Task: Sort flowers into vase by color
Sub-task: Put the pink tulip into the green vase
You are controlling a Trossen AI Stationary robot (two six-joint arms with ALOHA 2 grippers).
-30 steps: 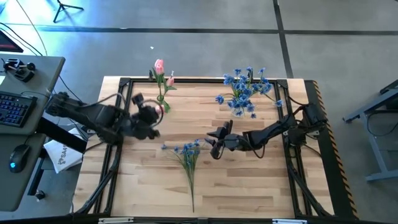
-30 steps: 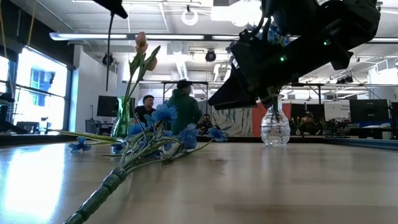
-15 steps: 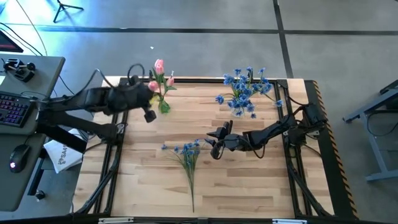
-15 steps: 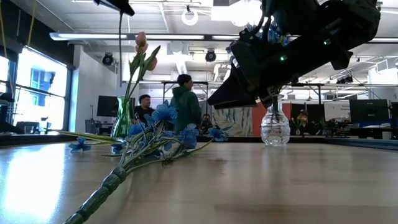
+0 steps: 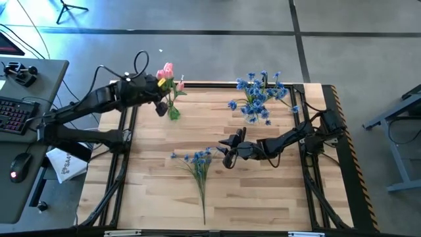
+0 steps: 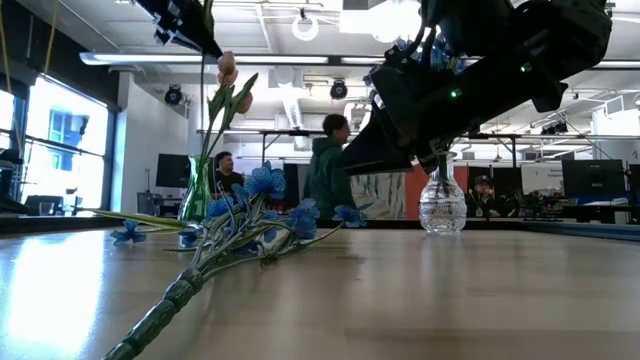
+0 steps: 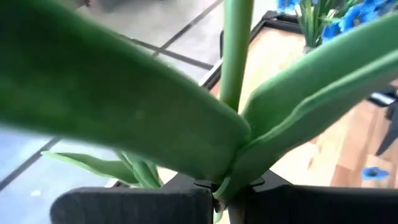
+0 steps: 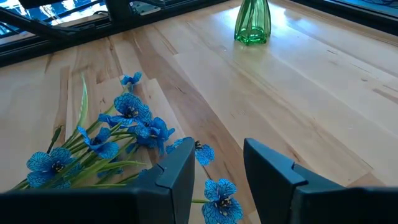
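Observation:
A green vase [image 5: 173, 113] stands near the table's far left corner with pink tulips [image 5: 168, 68] in it. My left gripper [image 5: 160, 104] is up beside that vase, shut on another pink tulip's green stem [image 7: 234, 74]. In the low view that stem [image 6: 207, 30] drops from the gripper [image 6: 185, 18] among the standing tulips; where its lower end sits is hidden. A blue flower [image 5: 198, 162] lies flat on the table's middle. My right gripper [image 5: 227, 150] hovers open just right of its blossoms [image 8: 127, 121], touching nothing. My left gripper pinches the pink tulip's stem between its two fingers [image 7: 143, 202], at the point where the long leaves branch off [image 7: 239, 158]. The fingers lie across the stem. The tulip is lifted clear of the table and stands about upright over the green vase.
A clear glass vase [image 6: 442, 207] full of blue flowers [image 5: 258, 99] stands near the far right corner. Dark frame rails [image 5: 125, 131] run along the table's sides. A desk with keyboard [image 5: 16, 112] is left of the table. People [image 6: 325, 175] move in the room behind.
My left gripper has swung from above the table's left middle toward the far edge, up beside the green vase, carrying the pink tulip with it. The tulip's stem has moved in among the standing tulips. My right arm has kept still.

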